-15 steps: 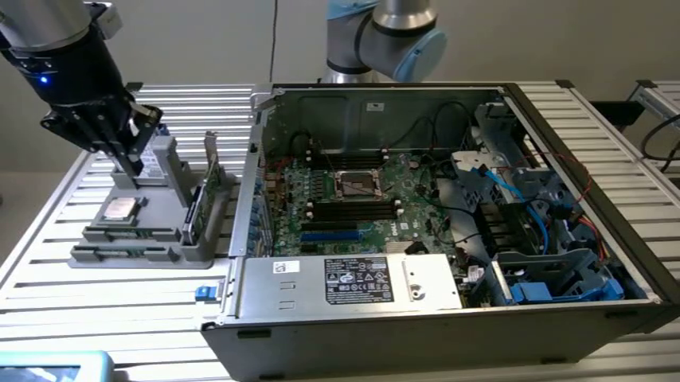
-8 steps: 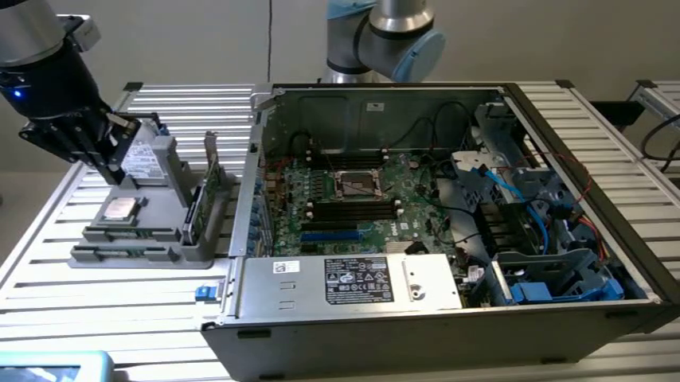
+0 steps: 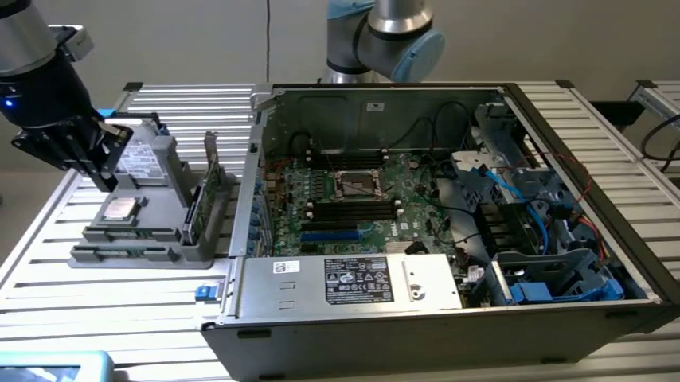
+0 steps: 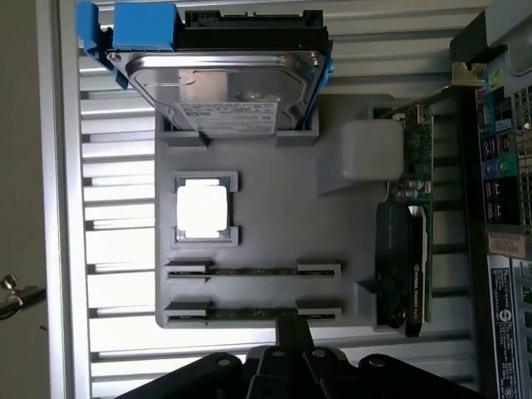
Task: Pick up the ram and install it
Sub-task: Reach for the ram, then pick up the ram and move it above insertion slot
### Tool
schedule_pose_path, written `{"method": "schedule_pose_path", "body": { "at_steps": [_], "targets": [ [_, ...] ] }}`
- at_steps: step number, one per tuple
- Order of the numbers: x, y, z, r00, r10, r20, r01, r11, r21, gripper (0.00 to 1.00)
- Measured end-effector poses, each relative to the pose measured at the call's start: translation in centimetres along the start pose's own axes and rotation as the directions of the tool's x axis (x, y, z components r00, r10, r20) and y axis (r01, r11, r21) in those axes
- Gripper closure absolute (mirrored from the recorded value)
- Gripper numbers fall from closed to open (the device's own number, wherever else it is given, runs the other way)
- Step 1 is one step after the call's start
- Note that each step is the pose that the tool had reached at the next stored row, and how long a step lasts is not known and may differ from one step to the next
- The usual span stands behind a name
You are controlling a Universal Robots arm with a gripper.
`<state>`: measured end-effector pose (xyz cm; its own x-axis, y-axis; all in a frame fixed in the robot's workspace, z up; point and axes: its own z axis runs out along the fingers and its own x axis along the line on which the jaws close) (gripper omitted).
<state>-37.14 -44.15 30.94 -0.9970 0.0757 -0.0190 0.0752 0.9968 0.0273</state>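
Gripper (image 3: 98, 177) poised over the grey moulded holder (image 4: 274, 208) on the slatted metal counter (image 3: 117, 318). Its jaws hang close above the ram (image 4: 249, 314) — they are shut, and nothing shows in their grasp. The ram stands edge-up in the holder's end slot, a 2nd stick (image 4: 253, 269) lying parallel beside it. Judged light, thin, rigid yet fragile — best pinched across its flat faces at mid-length, clear of the contact edge.
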Motion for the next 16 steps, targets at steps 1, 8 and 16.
{"method": "schedule_pose_path", "body": {
  "at_steps": [1,8,16],
  "targets": [
    [0.09,-0.01,0.09,1.0,0.0,0.0003,0.0,1.0,0.003,0.89],
    [0.13,-0.01,0.16,1.0,-0.003,0.0007,0.003,0.9999,0.0116,0.89],
    [0.17,-0.01,0.17,1.0,-0.003,0.0009,0.003,0.9999,0.0117,0.89]
  ]
}}
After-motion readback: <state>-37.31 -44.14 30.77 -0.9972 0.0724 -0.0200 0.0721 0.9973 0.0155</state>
